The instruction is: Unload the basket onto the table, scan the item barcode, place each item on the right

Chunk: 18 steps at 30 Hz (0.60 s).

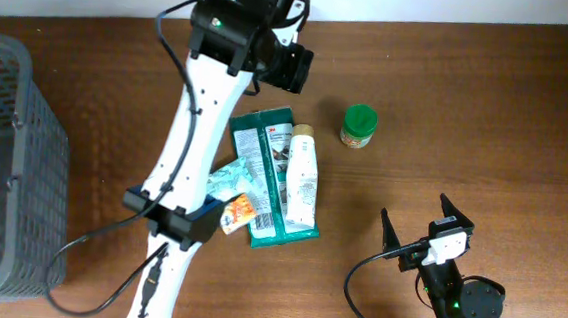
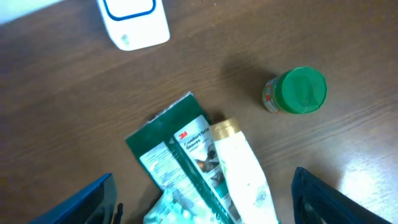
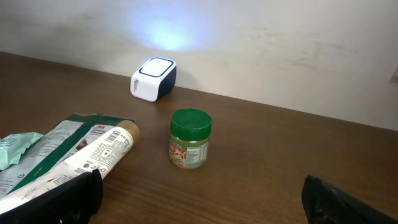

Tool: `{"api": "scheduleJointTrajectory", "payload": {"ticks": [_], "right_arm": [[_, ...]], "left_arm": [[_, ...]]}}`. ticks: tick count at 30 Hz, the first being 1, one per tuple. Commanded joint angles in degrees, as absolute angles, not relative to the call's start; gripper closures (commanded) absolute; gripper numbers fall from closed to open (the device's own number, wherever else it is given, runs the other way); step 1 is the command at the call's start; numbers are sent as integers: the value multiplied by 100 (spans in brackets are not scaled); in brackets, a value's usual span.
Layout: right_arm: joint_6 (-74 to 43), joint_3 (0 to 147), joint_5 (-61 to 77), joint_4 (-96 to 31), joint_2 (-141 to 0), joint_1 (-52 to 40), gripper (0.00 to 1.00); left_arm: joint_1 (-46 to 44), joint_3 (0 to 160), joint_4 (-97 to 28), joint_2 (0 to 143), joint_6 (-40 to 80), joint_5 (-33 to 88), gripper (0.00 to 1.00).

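Note:
Several items lie in a pile mid-table: a green 3M package (image 1: 263, 178) (image 2: 174, 155), a white bottle with a gold cap (image 1: 301, 180) (image 2: 242, 174) lying on it, a mint packet (image 1: 227, 180) and a small orange packet (image 1: 238, 209). A green-lidded jar (image 1: 359, 125) (image 2: 297, 91) (image 3: 190, 138) stands apart to the right. The white barcode scanner (image 2: 134, 22) (image 3: 153, 78) sits at the back, hidden under the left arm in the overhead view. My left gripper (image 1: 177, 222) (image 2: 202, 202) hovers open above the pile. My right gripper (image 1: 418, 224) (image 3: 205, 199) stands open and empty, low at the front right.
A grey mesh basket (image 1: 3, 159) fills the left edge of the table. The left arm's white link (image 1: 191, 122) runs diagonally beside the pile. Bare wood separates the jar from the right gripper.

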<state>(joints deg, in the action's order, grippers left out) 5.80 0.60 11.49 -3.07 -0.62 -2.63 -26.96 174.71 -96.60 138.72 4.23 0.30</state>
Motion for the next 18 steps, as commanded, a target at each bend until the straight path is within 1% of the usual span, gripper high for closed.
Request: {"api": "scheduleJointTrajectory", "payload": {"ticks": [1,4,7,9,12,16,18], "right_arm": [[556,32,1138,-327,-19,-298,2],[558,32,1138,-327,-19,-301,2],[558,32,1138,-327,-19,-298,2],[556,32,1138,-325,-19,-298,2],[556,32,1138,-327,-19,-298,2],[558,32,1138,-327,-19,-298,2],[556,32,1138,-327,-19,-298,2]], "left_arm": [[-2517,16663,-9673,12484,600,-298,19],[-2324,15550,-9673,11695,777,-373,20],[-2126,14158,-9671,11067,1409,-1009,20],[-2003,13364,-9537,10868,1721,-1074,21],[-1959,12252,-8748,10814,2152,-1009,26],[-1981,10790,-7693,10818,2991,-1007,28],[-1979,10311,-7411,10818,3083,-1009,29]]}}
